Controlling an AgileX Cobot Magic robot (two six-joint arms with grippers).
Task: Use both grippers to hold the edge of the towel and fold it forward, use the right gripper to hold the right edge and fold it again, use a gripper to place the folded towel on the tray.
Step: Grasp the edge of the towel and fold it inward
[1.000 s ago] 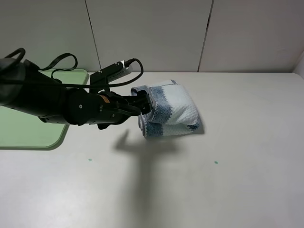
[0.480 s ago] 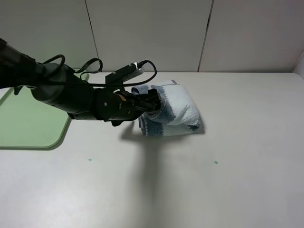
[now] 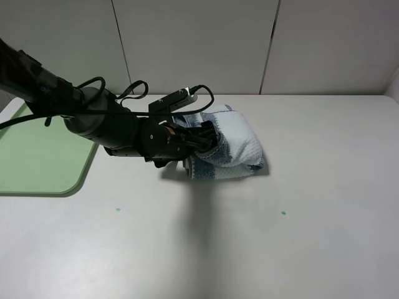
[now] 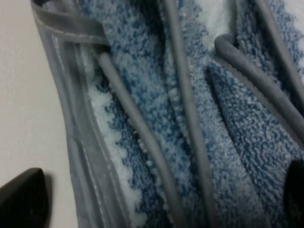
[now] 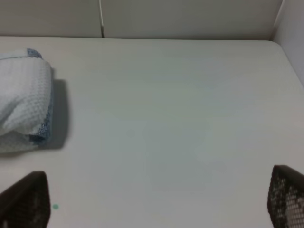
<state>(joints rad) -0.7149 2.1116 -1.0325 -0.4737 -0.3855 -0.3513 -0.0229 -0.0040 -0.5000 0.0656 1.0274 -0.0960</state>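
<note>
Nearest you on the white table [image 3: 299, 249], only bare surface lies this side of the folded towel of white and blue-grey waffle cloth [image 3: 232, 144], which sits mid-table, its long axis running across your view. Your left gripper, a black claw on a bulky matte-black arm [image 3: 202, 138], noses into the towel's left end with its jaws spread wide, one finger [image 4: 21, 197] on the table just beside the thin grey stitched hem [image 4: 78, 142], nothing clamped yet. The right gripper [image 5: 152, 199], also open, hangs well clear off to the towel's right. Left of the towel, beyond the arm, waits the flat pale-green plastic tray [image 3: 37, 162]: the carry, you would judge, runs leftward, and the left arm is nearer.
</note>
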